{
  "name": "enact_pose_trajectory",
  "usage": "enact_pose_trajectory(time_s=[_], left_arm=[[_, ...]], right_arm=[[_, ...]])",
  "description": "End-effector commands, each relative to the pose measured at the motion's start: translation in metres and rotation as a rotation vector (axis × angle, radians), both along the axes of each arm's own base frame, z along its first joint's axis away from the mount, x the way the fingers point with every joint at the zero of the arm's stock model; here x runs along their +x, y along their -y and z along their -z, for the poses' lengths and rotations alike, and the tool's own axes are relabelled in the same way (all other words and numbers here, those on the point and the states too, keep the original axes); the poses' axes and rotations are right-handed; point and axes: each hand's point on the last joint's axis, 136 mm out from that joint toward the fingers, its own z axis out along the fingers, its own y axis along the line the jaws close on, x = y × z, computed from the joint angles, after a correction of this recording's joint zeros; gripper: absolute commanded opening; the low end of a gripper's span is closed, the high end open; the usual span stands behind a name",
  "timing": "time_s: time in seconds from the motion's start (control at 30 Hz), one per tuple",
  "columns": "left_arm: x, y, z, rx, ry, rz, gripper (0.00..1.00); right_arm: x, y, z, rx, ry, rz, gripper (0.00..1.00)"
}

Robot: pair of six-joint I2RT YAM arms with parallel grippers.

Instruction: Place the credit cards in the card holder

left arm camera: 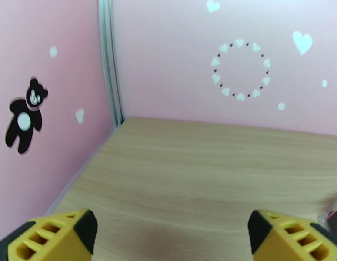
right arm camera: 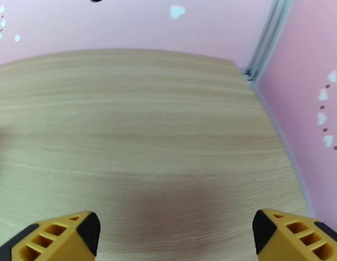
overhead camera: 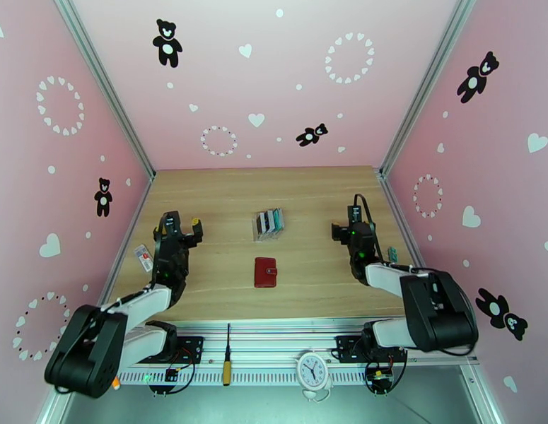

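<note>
1. Left gripper [overhead camera: 182, 223] [left arm camera: 172, 233]: its yellow-tipped fingers [left arm camera: 59, 235] were spread wide with nothing between them. Bare table [left arm camera: 190, 170] lay beneath and ahead of them.
2. Right gripper [overhead camera: 350, 222] [right arm camera: 175, 233]: its fingers [right arm camera: 290, 235] were likewise parted and empty, over bare wood that ran ahead to the far right corner.
3. Cards [overhead camera: 269, 220]: teal, black and pale, they stood on edge in a clear rack [overhead camera: 256, 236]. The rack sat between the two grippers, about level with the fingertips and well apart from both.
4. Wallet [overhead camera: 265, 272]: dark red and closed, it lay flat between the grippers. It was back from fingertip level towards the bases, near the rack but not touching it.
5. Loose card [overhead camera: 143, 258]: white with a red mark, it lay flat outboard of the left gripper, by the table's left edge.
6. Teal item [overhead camera: 392, 254]: it lay outboard of the right gripper at the right edge, too small to name.
7. Screwdriver [overhead camera: 227, 362] and clock [overhead camera: 312, 368]: both sat behind the fingers, on the rail between the arm bases.
</note>
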Motion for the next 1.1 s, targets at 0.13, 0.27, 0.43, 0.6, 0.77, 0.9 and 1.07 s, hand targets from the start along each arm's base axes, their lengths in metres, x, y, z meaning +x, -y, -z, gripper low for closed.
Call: enact_pose_trajectory(time_s=[0.13,0.27,0.43,0.6,0.77,0.9,1.07], left_arm=[[-0.017,0.009,-0.016,-0.177,-0.098,-0.032,0.98],[-0.025,0.022,-0.004,-0.308,-0.183,-0.001,0.98],[-0.031,0.045,0.016,-0.435,-0.293,0.08,0.98],[-0.044,0.089,0.031,-0.452,-0.386,0.276,0.98],[-0.064,0.117,0.052,-0.437,-0.471,0.387,0.96],[-0.079,0.137,0.069,-0.441,-0.526,0.466,0.89],[-0.087,0.16,0.075,-0.478,-0.583,0.574,0.78]], right_arm=[[-0.02,0.042,-0.037,0.086,-0.132,0.405,0.99],[-0.018,0.02,-0.039,0.108,-0.191,0.355,0.99],[-0.03,-0.006,-0.047,0.155,-0.2,0.333,0.99],[-0.044,-0.041,-0.052,0.07,-0.22,0.232,0.99],[-0.064,-0.084,-0.052,0.074,-0.224,0.083,0.99],[-0.084,-0.109,-0.052,0.048,-0.269,0.011,0.98],[-0.106,-0.141,-0.037,0.12,-0.357,-0.101,0.95]])
